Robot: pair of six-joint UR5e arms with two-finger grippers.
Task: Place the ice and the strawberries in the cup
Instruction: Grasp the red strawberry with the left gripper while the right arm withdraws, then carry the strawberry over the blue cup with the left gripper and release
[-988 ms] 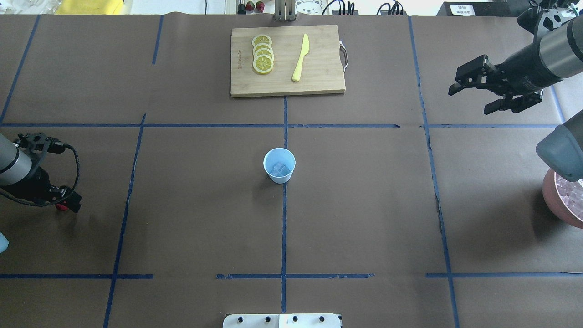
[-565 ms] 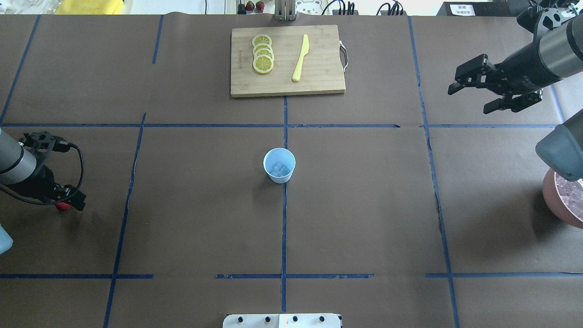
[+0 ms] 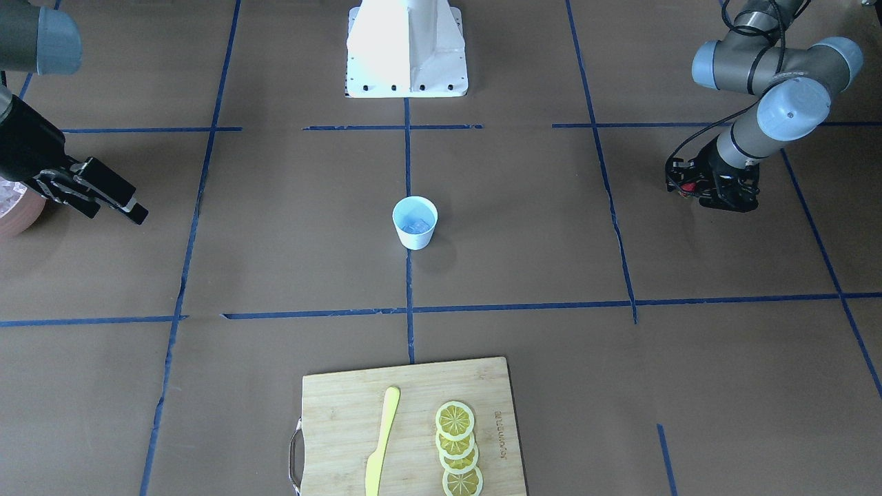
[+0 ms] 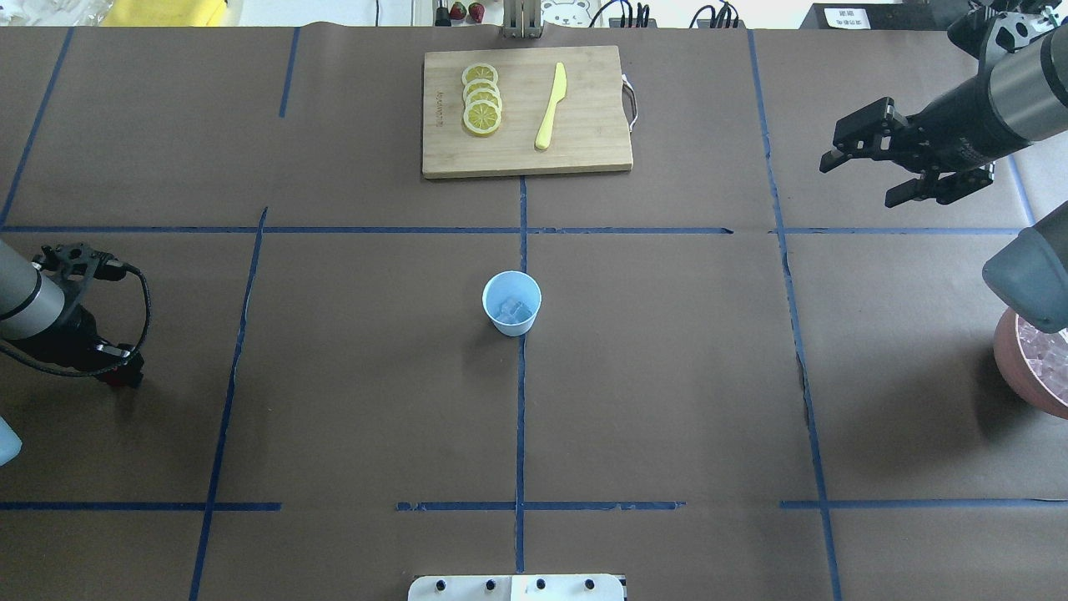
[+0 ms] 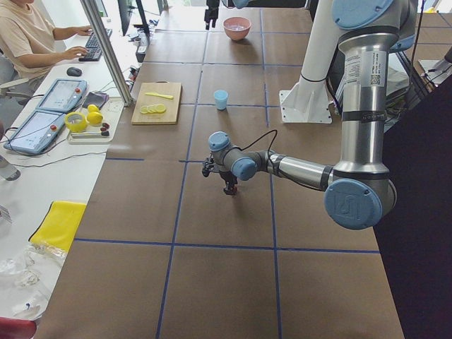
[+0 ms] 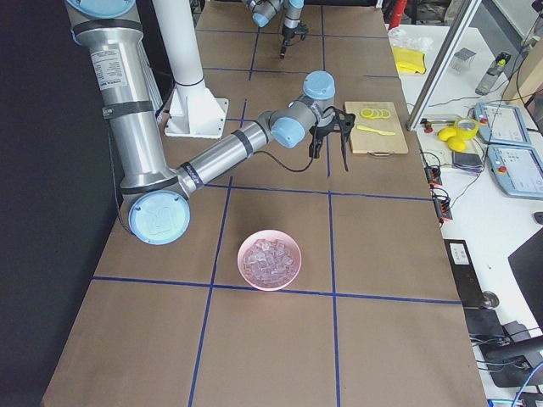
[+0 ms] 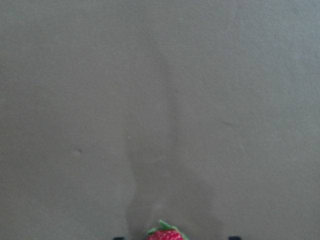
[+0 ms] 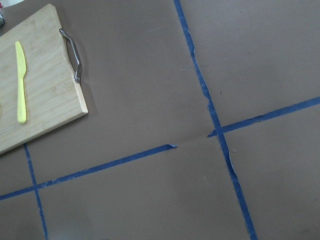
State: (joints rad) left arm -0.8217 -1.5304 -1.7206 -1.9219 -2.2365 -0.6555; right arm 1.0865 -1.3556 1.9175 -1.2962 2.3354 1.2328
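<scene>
The white cup [image 4: 511,302] stands at the table's middle, also in the front view [image 3: 415,222], with ice cubes [image 4: 511,312] inside. The strawberry [image 7: 165,234] lies on the brown paper at the bottom edge of the left wrist view, between two dark fingertips that stand wider than it. It shows as a red spot in the front view [image 3: 683,187] and is hidden in the overhead view. My left gripper [image 4: 117,372] is low over it, open around it. My right gripper [image 4: 859,182] is open and empty, raised at the far right.
A pink bowl [image 4: 1028,380] of ice cubes [image 6: 270,259] sits at the right edge. A wooden cutting board [image 4: 584,125] with lemon slices [image 4: 481,100] and a yellow knife [image 4: 551,106] lies at the far middle. Two more strawberries [image 4: 467,11] lie beyond the table's far edge.
My left gripper has shifted slightly down over the strawberry, which showed beside it before and is now hidden in the overhead view. The right gripper has barely moved.
</scene>
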